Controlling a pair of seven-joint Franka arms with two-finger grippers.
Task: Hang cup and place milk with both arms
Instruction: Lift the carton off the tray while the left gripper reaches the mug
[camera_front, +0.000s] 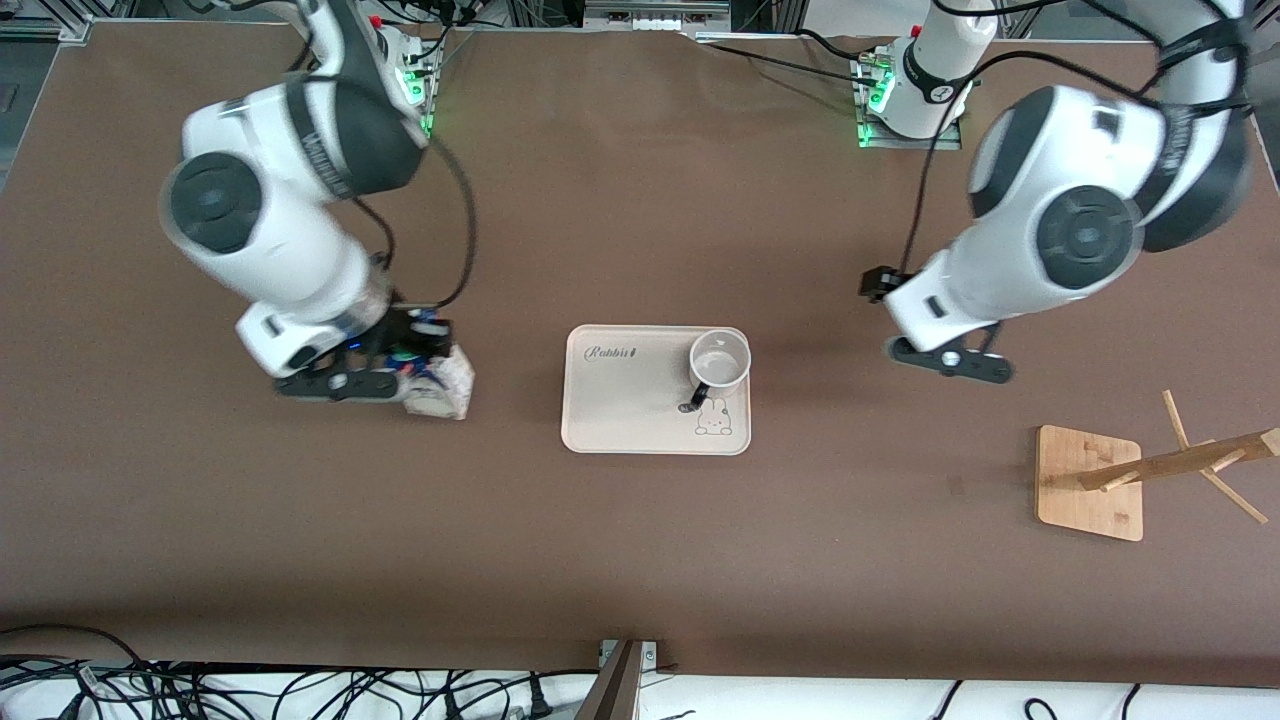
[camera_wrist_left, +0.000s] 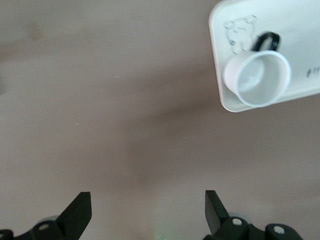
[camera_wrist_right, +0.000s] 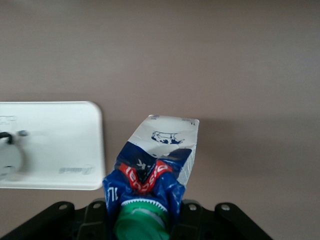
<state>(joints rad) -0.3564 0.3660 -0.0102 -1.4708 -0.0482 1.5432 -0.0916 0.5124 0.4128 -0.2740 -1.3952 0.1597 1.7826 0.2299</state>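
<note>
Front view: a cream tray (camera_front: 620, 400) lies on the brown bench (camera_front: 640, 560), and the cup (camera_front: 719, 362) stands upright on the tray, at the corner toward the left arm's end. The right pincer (camera_front: 425, 372) is beside the tray toward the right arm's end, pinching the milk (camera_front: 443, 385), which is lifted well above the bench. The left pincer (camera_front: 950, 362) hovers over bare bench beside the tray toward the left arm's end. A wooden rack (camera_front: 1100, 480) stands on that same side of the tray, nearer the camera.

Left wrist view: the left pincer (camera_wrist_left: 147, 212) is spread wide with nothing between its fingers; the cup (camera_wrist_left: 257, 77) sits on the tray (camera_wrist_left: 300, 30).

Right wrist view: the right pincer (camera_wrist_right: 142, 215) grips the milk (camera_wrist_right: 157, 160) at its capped top; the tray (camera_wrist_right: 55, 145) lies alongside.
</note>
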